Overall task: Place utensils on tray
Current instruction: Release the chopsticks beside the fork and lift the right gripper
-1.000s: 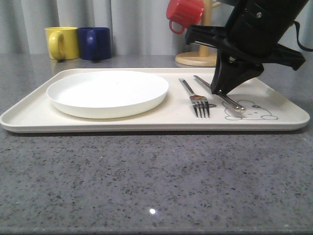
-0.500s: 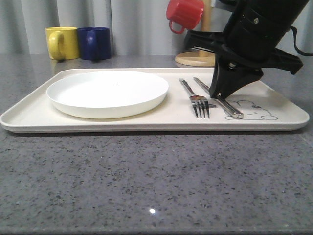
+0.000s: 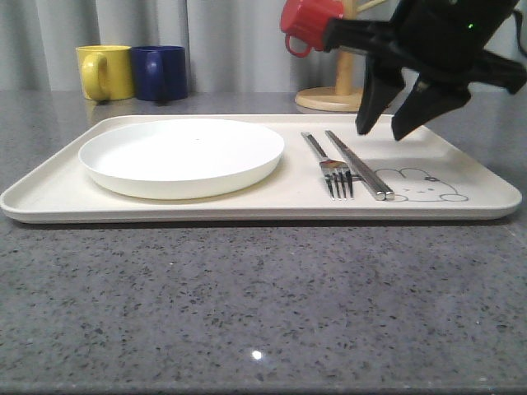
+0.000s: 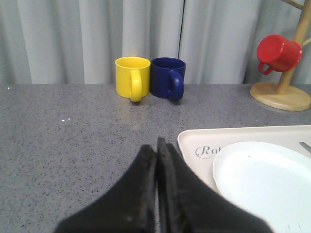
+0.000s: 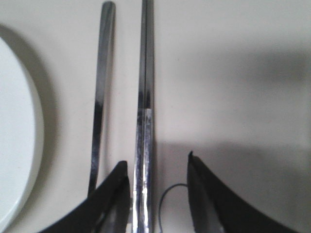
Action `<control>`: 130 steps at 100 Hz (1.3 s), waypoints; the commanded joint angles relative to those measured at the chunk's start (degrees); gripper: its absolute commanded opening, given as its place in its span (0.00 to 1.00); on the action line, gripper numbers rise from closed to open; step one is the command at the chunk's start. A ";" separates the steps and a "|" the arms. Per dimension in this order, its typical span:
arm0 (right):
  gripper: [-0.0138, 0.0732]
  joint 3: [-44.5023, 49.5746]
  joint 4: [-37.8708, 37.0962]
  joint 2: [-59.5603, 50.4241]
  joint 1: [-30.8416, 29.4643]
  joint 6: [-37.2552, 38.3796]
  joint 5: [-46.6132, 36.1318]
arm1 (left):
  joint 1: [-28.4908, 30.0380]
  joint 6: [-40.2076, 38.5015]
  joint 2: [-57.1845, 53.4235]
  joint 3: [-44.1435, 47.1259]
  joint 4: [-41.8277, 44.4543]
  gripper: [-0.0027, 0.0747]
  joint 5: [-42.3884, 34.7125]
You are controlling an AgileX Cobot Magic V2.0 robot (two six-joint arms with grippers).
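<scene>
Your right gripper (image 3: pixel 394 132) hangs above the tray (image 3: pixel 247 207) with its jaws apart and nothing between them. Beneath it the chopsticks (image 3: pixel 359 165) lie flat on the tray, side by side, just right of the fork (image 3: pixel 328 165) and apparently touching the rabbit drawing (image 3: pixel 420 184). The white plate (image 3: pixel 181 155) sits on the tray's left half. Your left gripper (image 4: pixel 157 160) has its jaws pressed together, empty.

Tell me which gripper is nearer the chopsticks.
Right. The right gripper hangs open just above the chopsticks on the tray. The left gripper, shut, is off the tray's near-left corner, short of the white plate.
</scene>
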 commanded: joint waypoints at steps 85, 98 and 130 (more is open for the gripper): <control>0.52 -1.49 -12.31 -7.20 -31.12 -12.40 12.50 | -0.14 -0.18 0.24 -1.64 -0.73 0.01 -4.56; 0.52 -1.49 -10.77 -4.83 -31.12 -13.21 11.14 | -0.14 -0.18 0.24 -1.64 -0.73 0.01 -4.56; 0.52 -2.05 -9.86 -0.19 -31.12 -15.34 8.02 | -0.14 -0.18 0.24 -1.64 -0.73 0.01 -4.56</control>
